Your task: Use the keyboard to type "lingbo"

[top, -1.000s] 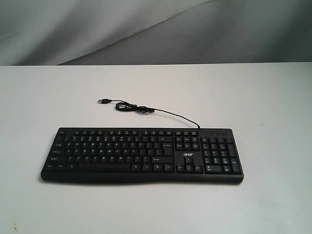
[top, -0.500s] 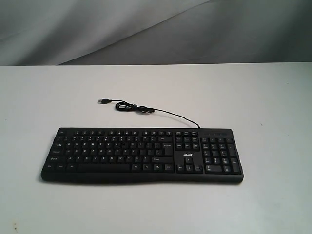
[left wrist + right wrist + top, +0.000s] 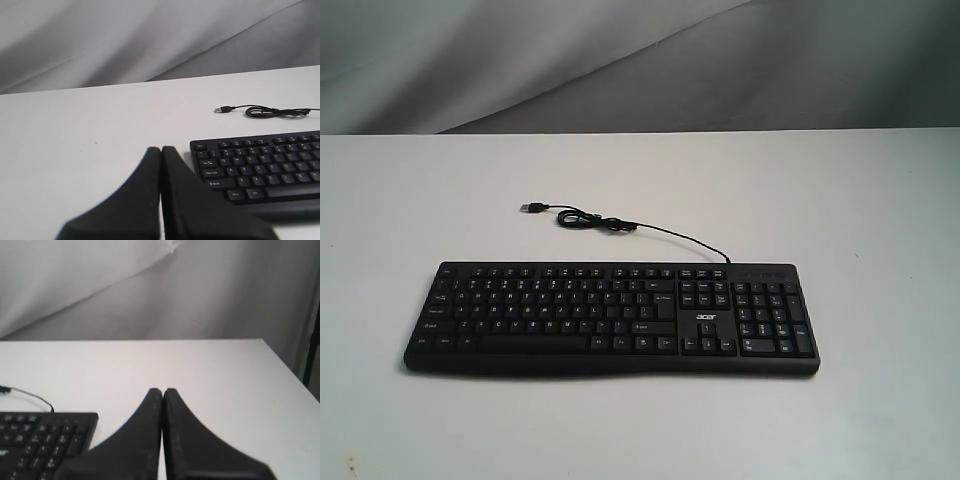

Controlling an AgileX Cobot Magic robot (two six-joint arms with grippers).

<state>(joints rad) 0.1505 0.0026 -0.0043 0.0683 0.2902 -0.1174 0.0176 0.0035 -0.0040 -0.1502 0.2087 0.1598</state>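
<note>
The black keyboard (image 3: 610,318) with white legends and an "acer" logo lies flat on the white table, its thin USB cable (image 3: 620,226) coiled behind it. Neither arm shows in the exterior view. In the left wrist view my left gripper (image 3: 161,149) is shut and empty, hanging beside the keyboard (image 3: 260,167) at its Esc/Tab end without touching it. In the right wrist view my right gripper (image 3: 162,390) is shut and empty too, off the number-pad end of the keyboard (image 3: 42,440).
The white table (image 3: 880,200) stretches around the keyboard on all sides. A grey cloth backdrop (image 3: 620,60) hangs behind it. The table's right edge (image 3: 287,367) shows in the right wrist view.
</note>
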